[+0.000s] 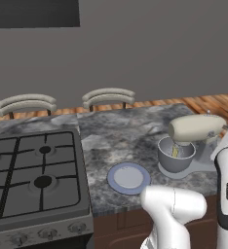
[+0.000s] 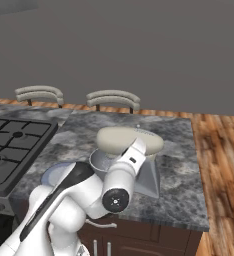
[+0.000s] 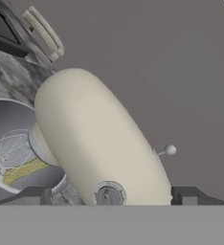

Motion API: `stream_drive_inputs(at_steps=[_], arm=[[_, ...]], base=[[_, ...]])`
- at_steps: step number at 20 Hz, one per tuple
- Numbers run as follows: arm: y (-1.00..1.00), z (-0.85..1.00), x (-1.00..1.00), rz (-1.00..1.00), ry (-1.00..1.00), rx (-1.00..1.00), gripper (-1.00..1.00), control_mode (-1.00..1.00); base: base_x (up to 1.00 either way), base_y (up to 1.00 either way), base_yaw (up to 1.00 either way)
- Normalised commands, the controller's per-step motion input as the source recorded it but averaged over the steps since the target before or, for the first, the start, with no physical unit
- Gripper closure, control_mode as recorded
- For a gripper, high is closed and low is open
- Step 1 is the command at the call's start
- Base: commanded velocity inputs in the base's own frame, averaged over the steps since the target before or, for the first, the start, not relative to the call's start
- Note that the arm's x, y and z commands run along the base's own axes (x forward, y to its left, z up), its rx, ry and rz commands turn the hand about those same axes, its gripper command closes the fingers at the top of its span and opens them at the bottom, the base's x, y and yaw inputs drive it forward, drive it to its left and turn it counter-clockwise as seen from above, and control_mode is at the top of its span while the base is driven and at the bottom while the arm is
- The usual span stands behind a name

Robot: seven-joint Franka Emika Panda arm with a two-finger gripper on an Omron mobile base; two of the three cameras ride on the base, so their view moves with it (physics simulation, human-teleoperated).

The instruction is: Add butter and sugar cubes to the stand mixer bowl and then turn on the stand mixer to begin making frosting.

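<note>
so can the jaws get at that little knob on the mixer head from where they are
Probably yes. In the hand view the open jaws sit right behind the stand mixer, with its small lever knob just ahead and nothing in between. The butter already lies in the stand mixer bowl.

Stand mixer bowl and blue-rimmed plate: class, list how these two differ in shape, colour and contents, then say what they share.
1. The stand mixer bowl is deep with tall walls; the blue-rimmed plate is flat and shallow.
2. The bowl is grey metal; the plate is pale with a blue rim.
3. The bowl holds the butter under the whisk; the plate shows nothing on it.
Shared: both are round, similar in width, and sit side by side on the stone counter.
</note>
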Motion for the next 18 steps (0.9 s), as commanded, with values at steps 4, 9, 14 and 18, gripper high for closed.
stream_drive_inputs(at_steps=[4, 9, 14, 18], arm=[[0.0, -0.13, 0.0, -0.07, 0.0, 0.0, -1.0, -1.0], [0.0, -0.13, 0.08, -0.05, 0.0, 0.0, -1.0, -1.0], [0.0, -0.05, 0.21, -0.03, 0.0, 0.0, -1.0, -1.0], [-0.01, 0.0, 0.22, 0.0, 0.0, 0.0, -1.0, -1.0]], base=[[0.0, 0.0, 0.0], [0.0, 0.0, 0.0], [0.0, 0.0, 0.0], [0.0, 0.0, 0.0]])
